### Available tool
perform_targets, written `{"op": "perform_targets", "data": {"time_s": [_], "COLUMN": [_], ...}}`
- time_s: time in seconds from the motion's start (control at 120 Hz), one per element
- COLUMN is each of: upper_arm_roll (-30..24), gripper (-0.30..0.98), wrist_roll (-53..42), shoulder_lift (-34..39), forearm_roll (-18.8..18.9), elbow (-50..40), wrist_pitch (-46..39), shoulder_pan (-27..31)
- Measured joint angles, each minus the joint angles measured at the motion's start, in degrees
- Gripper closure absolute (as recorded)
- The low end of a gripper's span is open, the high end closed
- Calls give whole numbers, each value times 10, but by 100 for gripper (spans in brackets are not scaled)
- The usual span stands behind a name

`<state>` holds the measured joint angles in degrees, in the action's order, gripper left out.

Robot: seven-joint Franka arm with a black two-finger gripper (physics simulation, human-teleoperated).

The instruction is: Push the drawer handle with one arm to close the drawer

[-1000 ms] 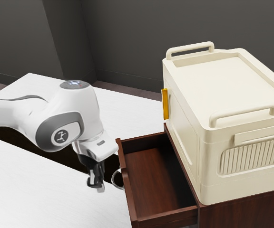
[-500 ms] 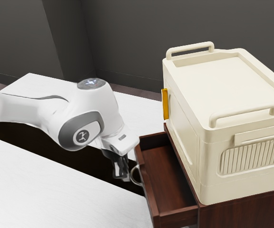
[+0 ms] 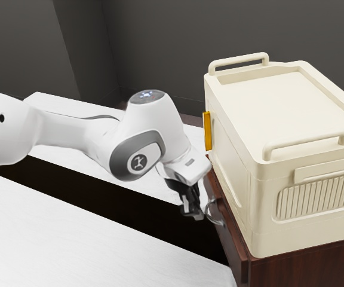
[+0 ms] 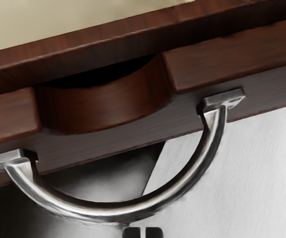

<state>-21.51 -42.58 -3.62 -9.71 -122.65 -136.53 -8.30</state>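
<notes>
In the exterior view my gripper (image 3: 193, 215) is at the curved metal handle (image 3: 216, 222), on the side away from the cabinet. The dark wood drawer (image 3: 234, 242) stands almost flush with the cabinet (image 3: 303, 263), its inside hidden from this side. The wrist view has the handle (image 4: 118, 212) bowing out from the drawer front (image 4: 103, 109), with a narrow dark gap behind the front's scooped notch. My gripper's tips (image 4: 143, 232) are close together at the handle's outer curve, with nothing between them; the gripper is shut.
A large cream box (image 3: 291, 119) with two top handles and a yellow latch (image 3: 207, 131) rests on the cabinet. White table surfaces (image 3: 88, 239) lie beside and below the arm, with a dark gap between them. Grey walls stand behind.
The arm has moved toward the exterior view's right, to the cabinet. The drawer and its handle have slid the same way, from wide open to nearly closed.
</notes>
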Motion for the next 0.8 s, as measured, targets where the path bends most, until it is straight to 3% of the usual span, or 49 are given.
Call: {"op": "perform_targets", "data": {"time_s": [0.15, 0.258, 0.4, 0.517, 0.608, 0.692, 0.8], "upper_arm_roll": [-18, -17, 75, 185, 258, 280, 285], "gripper": [71, 78, 79, 77, 57, 39, 23], "wrist_roll": [-2, 2, 16, 31, 48, 69, 102], "shoulder_lift": [-25, -18, 43, 74, 77, 78, 78], "forearm_roll": [-4, -3, -4, 34, 67, 95, 111], "elbow": [28, 20, -6, 58, 160, 214, 225], "wrist_pitch": [-10, -15, 51, 172, 280, 346, 399], "shoulder_pan": [26, 23, -36, -64, -8, 48, 34]}}
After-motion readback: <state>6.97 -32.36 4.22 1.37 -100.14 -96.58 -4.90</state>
